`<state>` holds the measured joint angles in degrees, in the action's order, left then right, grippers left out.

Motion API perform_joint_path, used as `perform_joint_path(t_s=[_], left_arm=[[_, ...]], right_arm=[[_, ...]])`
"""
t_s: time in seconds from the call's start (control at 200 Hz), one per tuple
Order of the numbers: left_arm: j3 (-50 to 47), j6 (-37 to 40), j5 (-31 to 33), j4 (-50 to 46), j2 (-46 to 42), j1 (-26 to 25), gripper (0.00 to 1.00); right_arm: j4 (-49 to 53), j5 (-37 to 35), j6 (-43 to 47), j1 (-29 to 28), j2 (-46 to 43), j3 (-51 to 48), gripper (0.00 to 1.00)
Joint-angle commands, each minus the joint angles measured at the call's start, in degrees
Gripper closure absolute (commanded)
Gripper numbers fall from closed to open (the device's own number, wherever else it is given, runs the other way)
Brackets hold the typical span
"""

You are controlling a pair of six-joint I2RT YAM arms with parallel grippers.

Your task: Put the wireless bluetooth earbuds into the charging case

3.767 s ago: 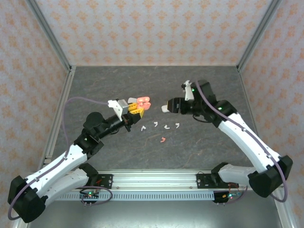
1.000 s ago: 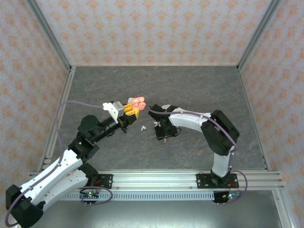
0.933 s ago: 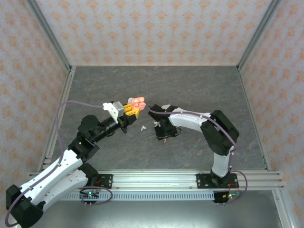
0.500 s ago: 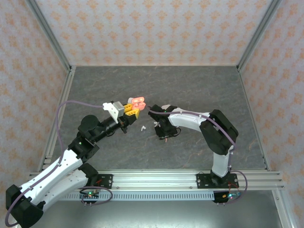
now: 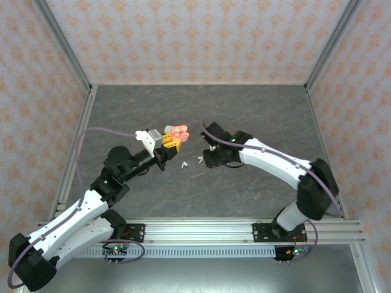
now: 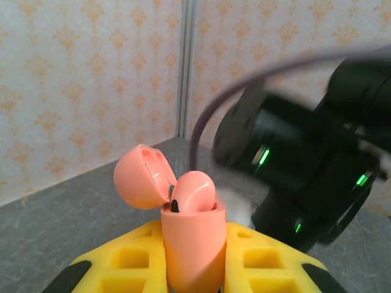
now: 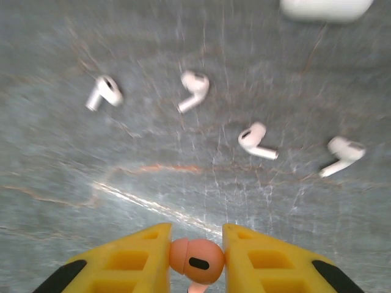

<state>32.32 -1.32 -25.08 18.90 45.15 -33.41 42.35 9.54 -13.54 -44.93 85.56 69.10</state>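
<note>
My left gripper (image 5: 174,139) is shut on a salmon-pink charging case (image 6: 192,244) and holds it upright above the table. The case's lid is open and one pink earbud (image 6: 194,190) sits in it. My right gripper (image 7: 197,244) is shut on a second pink earbud (image 7: 195,261), pinched between the yellow fingers (image 7: 137,253) a little above the table. In the top view the right gripper (image 5: 209,159) hangs just right of the case (image 5: 179,132). Several white earbuds (image 7: 194,86) lie on the grey table, two of them (image 5: 183,163) below the case.
A white case (image 7: 325,7) lies on the table beyond the white earbuds. The right arm's dark wrist (image 6: 305,171) looms close behind the pink case. Metal posts and patterned walls (image 5: 195,36) enclose the grey table (image 5: 256,110).
The right gripper was down on the table over the pink earbud; now it has risen with the earbud in it, and its elbow has swung out to the right. The left arm barely moved.
</note>
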Motion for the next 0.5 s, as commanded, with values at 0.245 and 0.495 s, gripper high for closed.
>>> perform_joint_path(t_s=[0.245,0.495], left_arm=[[4.9,-3.7,-3.5,8.7,6.8,-0.8,1.0],[7.0,-4.6,-4.2,11.2,10.6,-2.2,1.0]], right_arm=[[-13.4,1.2,5.9,2.0,-17.3,6.9,0.74],[-23.4,7.5,5.7,1.9,-19.6,6.5,0.75]])
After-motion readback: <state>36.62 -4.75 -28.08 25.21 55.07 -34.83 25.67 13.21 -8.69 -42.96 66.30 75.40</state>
